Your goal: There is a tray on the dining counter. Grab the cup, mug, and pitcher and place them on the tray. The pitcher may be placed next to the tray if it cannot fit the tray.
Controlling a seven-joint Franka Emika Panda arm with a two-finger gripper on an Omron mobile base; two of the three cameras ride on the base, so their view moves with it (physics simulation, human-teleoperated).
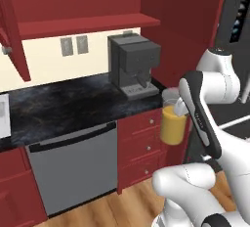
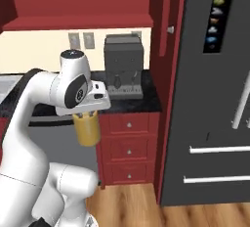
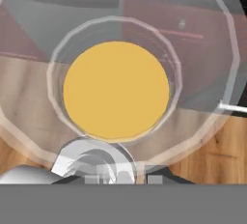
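Pitcher [image 1: 172, 123] carried in mid-air, held beside the claw [image 1: 179, 107].

Its clear handle is gripped between the claw's fingers, with the orange liquid [image 3: 116, 90] seen straight below. A heavy, sloshing load is judged likely, and the smooth wall slippery, so it is best kept upright; the handle gives a surer hold.

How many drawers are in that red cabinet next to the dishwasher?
3: a top drawer, a middle drawer and a bottom drawer, stacked under the counter below the coffee machine. The arm and the pitcher cover part of them in the left base view.
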